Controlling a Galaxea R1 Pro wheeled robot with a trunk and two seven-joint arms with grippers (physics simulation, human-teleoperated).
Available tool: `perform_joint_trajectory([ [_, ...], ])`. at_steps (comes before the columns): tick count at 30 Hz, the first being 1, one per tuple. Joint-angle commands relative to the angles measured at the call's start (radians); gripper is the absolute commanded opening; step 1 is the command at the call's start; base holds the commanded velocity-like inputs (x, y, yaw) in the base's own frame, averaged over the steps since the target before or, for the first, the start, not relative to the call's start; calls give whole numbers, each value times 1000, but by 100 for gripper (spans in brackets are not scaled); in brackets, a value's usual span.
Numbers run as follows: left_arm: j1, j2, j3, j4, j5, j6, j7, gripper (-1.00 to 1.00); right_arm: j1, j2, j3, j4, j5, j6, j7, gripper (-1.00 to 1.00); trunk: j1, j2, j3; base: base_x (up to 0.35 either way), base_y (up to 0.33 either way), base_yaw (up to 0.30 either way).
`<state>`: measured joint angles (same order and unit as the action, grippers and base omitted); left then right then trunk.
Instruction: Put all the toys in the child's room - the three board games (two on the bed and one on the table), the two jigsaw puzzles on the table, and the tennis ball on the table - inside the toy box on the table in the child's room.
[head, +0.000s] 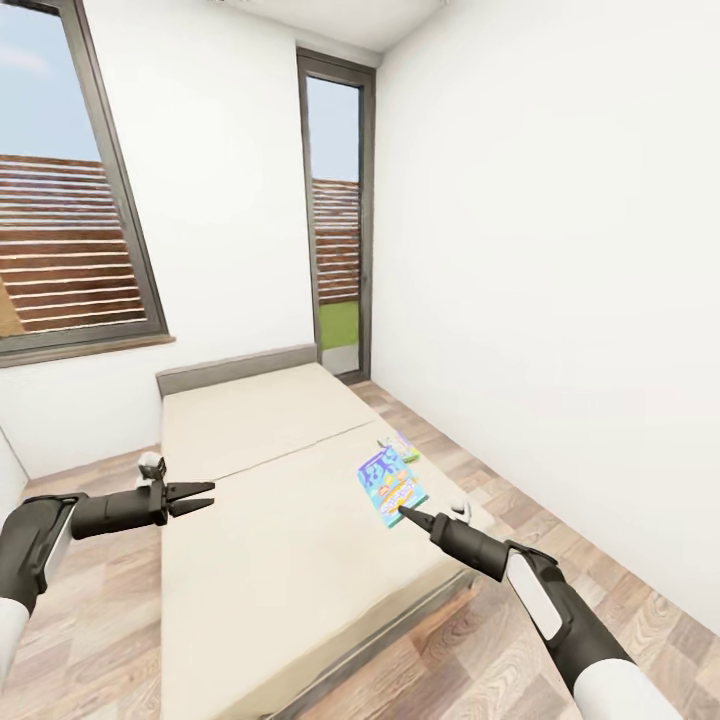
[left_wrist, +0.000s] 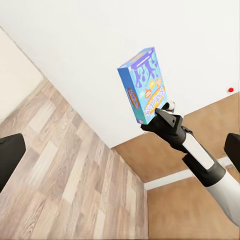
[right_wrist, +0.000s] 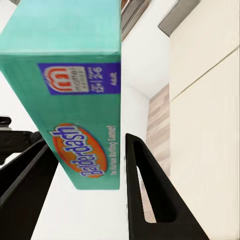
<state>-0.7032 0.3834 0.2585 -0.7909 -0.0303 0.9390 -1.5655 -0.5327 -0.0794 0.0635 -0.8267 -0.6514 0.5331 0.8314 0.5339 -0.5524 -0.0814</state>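
1 board game (head: 390, 487) gripped, bed (head: 270, 520) edge

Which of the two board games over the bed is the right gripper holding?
The blue board game, clamped in the right gripper. The green-edged board game lies beyond it, near the bed's right edge, untouched.

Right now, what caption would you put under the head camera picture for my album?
Right pincer holding the blue board game above the bed, green game lying behind, left pincer open.
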Motion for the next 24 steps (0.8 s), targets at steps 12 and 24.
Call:
perform_joint_trajectory([
  [12,-1,-1,-1,-1,-3,11,-5,100,-1,-5,2,2,-11,7,5,-100,-46,83,49,0,0,-220],
  [24,1,-8,-5,2,-15,3,11,100,4,-7,-4,7,-11,1,6,-100,-84,152,94,0,0,-220],
])
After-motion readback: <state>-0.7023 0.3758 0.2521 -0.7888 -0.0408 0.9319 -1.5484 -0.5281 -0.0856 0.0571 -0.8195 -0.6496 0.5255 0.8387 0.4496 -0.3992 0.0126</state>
